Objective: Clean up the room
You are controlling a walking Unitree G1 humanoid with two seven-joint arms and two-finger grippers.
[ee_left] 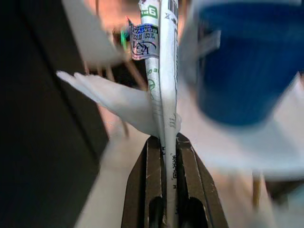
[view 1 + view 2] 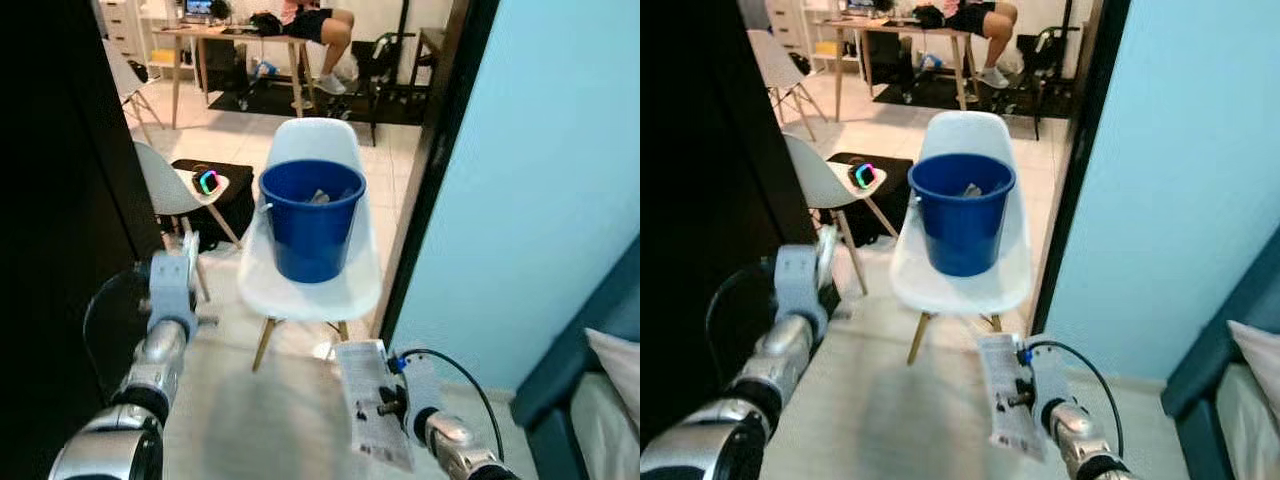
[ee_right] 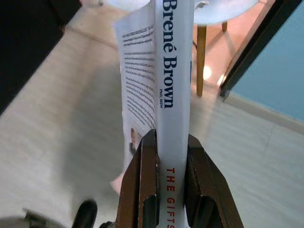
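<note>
Your right gripper (image 3: 164,156) is clamped on a white book (image 3: 172,71), both fingers (image 3: 147,180) pressed flat against its covers with the spine facing the wrist camera. In the head views the book (image 2: 375,405) stands up from that gripper, low in front of you and over bare pale floor (image 2: 250,420).

Your left gripper (image 1: 168,156) is closed tight on a thin printed packet (image 1: 161,71), which sticks straight out past the fingertips. That arm (image 2: 170,300) is raised beside a dark panel (image 2: 60,200) that runs close along its outer side.

Ahead of both grippers, a blue bucket (image 2: 311,218) sits upright on the seat of a white chair (image 2: 310,285), something pale lying inside it. The chair stands in a doorway: a black door frame (image 2: 430,170) and a light blue wall (image 2: 540,180) edge the right side beyond the book. A second white chair (image 2: 170,190) stands just left of the first, ahead of your left gripper. Open floor lies between the grippers and the chair legs. A seated person's legs (image 2: 325,35) show well beyond the bucket.
</note>
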